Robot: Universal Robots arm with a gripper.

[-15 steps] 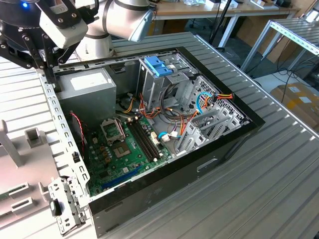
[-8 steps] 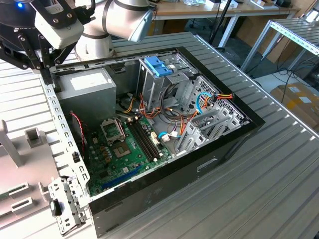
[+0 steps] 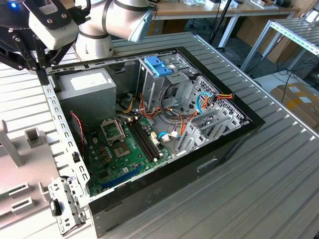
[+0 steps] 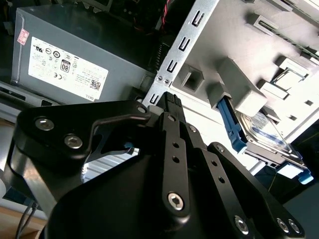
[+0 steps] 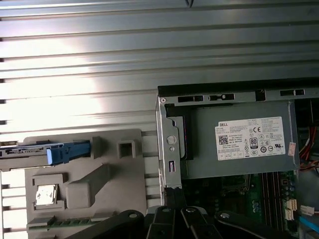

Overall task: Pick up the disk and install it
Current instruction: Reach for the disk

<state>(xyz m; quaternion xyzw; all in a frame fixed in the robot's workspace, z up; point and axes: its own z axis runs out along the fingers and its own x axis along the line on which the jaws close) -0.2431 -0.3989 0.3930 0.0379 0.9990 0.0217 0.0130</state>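
The pincer (image 5: 174, 194) is seen closed, its two fingers lying together with nothing gripped between them. It is held over the perforated corner rail (image 5: 167, 144) of the open computer case (image 3: 199, 164), between the grey power supply (image 5: 239, 154) and the grey holder (image 5: 124, 184); whether the tips touch that rail cannot be told. The case is set in the middle of the slatted metal table (image 3: 279, 179), and the holder is laid just beside it, towards the table edge at the exterior view's left. The disk (image 4: 264, 130) is found standing on edge in a slot of that holder, apart from the pincer, with a blue rail (image 4: 230, 123) at the end nearer the case. In the first wrist view the disk (image 5: 25, 147) is shown edge-on as a thin strip and is cut off by the picture's border. In the second wrist view its reflective metal face is partly covered by the holder's blocks, and much of the scene is hidden behind the pincer's own black links.
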